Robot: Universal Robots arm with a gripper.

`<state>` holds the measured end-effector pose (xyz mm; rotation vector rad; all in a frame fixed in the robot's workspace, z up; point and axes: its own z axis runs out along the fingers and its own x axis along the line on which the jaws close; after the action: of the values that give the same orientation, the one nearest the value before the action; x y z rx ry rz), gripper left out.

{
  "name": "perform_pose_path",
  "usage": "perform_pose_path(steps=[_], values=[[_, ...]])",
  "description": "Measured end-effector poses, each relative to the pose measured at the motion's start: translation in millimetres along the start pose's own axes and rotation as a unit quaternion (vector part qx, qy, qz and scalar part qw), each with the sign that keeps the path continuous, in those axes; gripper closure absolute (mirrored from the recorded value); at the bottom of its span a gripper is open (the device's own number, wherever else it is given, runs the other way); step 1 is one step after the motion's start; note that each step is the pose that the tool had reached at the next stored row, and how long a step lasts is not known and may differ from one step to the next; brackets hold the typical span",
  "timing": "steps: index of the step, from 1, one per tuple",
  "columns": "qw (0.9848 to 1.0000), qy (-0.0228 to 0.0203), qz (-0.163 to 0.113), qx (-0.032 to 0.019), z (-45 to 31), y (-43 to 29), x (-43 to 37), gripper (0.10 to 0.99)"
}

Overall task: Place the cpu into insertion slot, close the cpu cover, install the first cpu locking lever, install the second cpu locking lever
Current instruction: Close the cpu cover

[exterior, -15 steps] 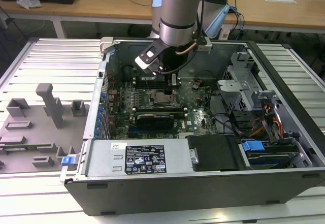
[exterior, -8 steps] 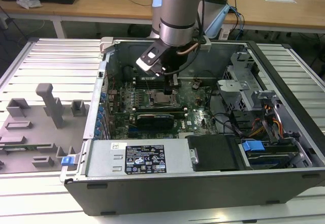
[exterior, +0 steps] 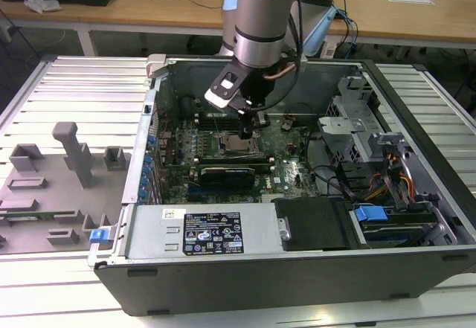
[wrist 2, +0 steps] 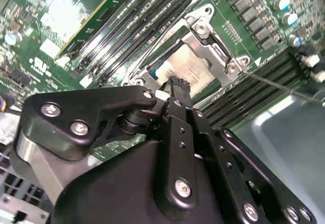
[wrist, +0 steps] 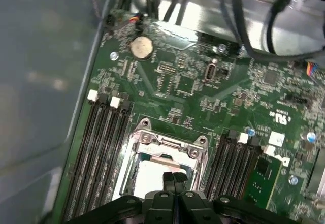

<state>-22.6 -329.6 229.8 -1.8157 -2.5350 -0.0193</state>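
Observation:
Inside the open computer case, my gripper (exterior: 246, 129) hangs just over the insertion slot (exterior: 239, 146) on the green motherboard (exterior: 290, 157). Both wrist views show the cpu (wrist 2: 192, 67) (wrist: 147, 176), a pale metal square, lying in the slot. The silver cpu cover (wrist 2: 203, 37) (wrist: 167, 142) lies flat around it, framing the chip in its window. My gripper (wrist 2: 175, 84) (wrist: 174, 177) is shut, its black fingertips together with nothing between them, right above the chip's edge. A thin metal lever rod (wrist 2: 284, 88) runs out from the socket's corner over the memory slots.
Long black memory slots (wrist: 104, 148) flank the socket on both sides. A card (exterior: 227, 173) stands in front of the socket, with the case wall (exterior: 152, 127), drive bays (exterior: 357, 120) and cables (exterior: 387, 179) around the board. Grey fixtures (exterior: 74, 153) sit on the table at the exterior view's left.

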Motion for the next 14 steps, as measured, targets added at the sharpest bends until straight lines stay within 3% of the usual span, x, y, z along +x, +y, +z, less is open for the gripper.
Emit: perform_pose_path(steps=[3,4,8,10,14], values=[[0.9986,-0.0019,-0.052,0.0020,0.0,0.0,0.0,0.980],[0.9974,-0.0028,-0.072,0.0028,0.0,0.1,0.0,0.980],[0.9939,-0.0043,-0.110,0.0042,0.0,0.0,0.0,0.980],[0.9914,-0.0050,-0.130,0.0050,0.0,0.0,0.0,0.980],[0.9849,-0.0068,-0.173,0.0067,0.1,0.0,0.0,0.980]])
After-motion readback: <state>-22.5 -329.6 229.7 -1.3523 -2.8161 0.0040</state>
